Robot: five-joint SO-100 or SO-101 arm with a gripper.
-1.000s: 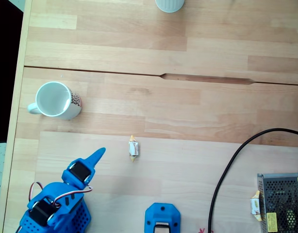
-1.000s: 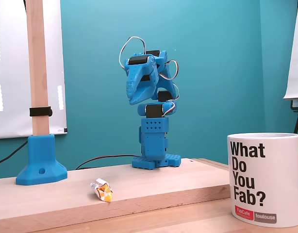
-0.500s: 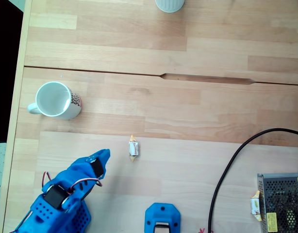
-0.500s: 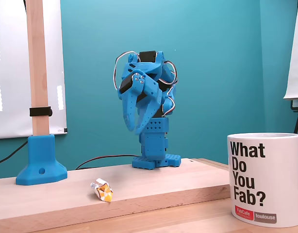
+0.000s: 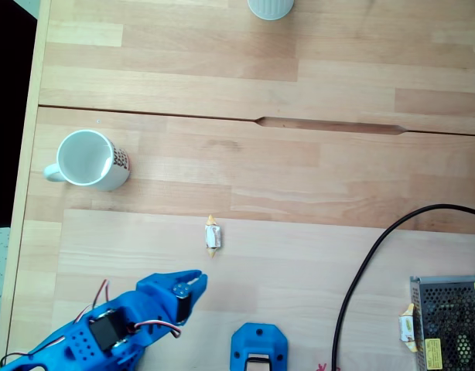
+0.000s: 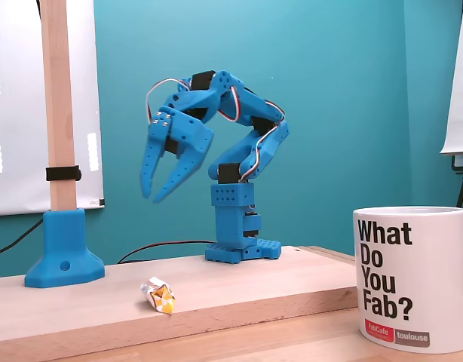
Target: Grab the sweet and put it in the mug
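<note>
One blue claw (image 6: 151,197), now spread wide and empty, has swung toward the sweet (image 5: 213,236).

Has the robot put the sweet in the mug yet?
Not yet. Nothing looks done: the sweet lies on the wooden table, and the mug looks empty in the view from above. Right now the claw hangs open in the air above the table, holding nothing. Left to do: go down, grab the sweet, carry it over and drop it in the mug.
</note>
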